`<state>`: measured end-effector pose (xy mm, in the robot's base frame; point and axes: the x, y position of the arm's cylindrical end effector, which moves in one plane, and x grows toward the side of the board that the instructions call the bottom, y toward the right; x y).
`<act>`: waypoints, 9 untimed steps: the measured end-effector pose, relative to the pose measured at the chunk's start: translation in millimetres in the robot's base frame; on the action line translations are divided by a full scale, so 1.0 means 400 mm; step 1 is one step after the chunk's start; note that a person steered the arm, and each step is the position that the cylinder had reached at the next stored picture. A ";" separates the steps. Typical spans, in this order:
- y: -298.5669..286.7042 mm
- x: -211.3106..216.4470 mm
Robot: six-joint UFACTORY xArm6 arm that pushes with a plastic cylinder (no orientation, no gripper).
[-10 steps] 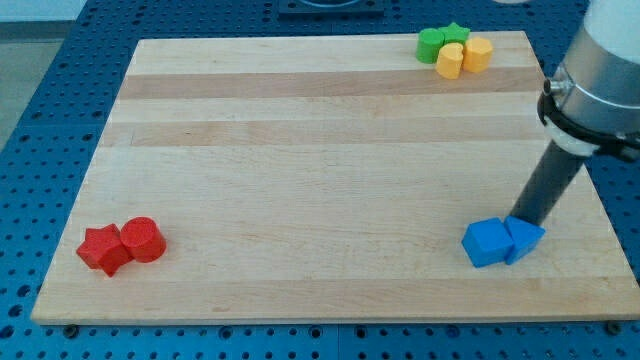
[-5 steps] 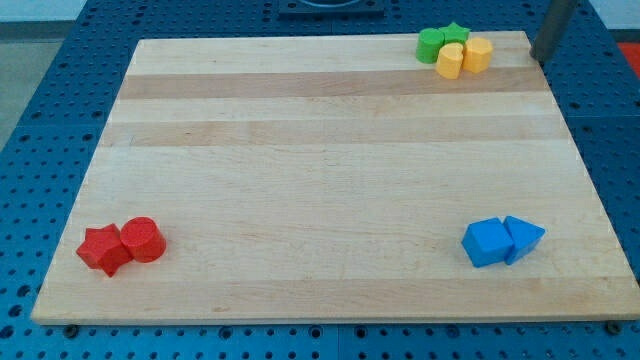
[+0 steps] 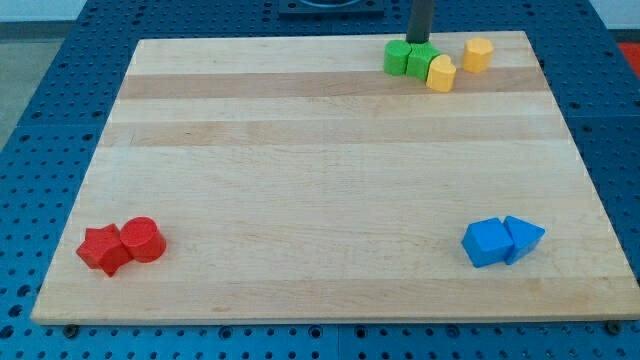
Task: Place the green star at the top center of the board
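We see the green star (image 3: 421, 60) lying flat near the counter's (image 3: 300, 180) top edge, right of center.

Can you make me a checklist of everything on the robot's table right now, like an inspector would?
Surface: wooden board on a blue perforated table.
Job's things: green star near the view's top edge, right of centre, touching a green block on its left.
Clutter: yellow block against the star's right side; another yellow block apart, further right; red star and red cylinder touching at the view's bottom left; blue cube and blue triangular block touching at bottom right.
Gripper: none; my tip sits just behind the green star.
Cables: nothing seen.
Surroundings: the blue table, a dark fixture at the top centre and grey areas in the top corners show.
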<state>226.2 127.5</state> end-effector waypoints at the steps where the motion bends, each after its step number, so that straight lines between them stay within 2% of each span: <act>1: 0.027 0.011; 6: 0.081 0.140; 9: 0.053 0.281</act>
<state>338.4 148.7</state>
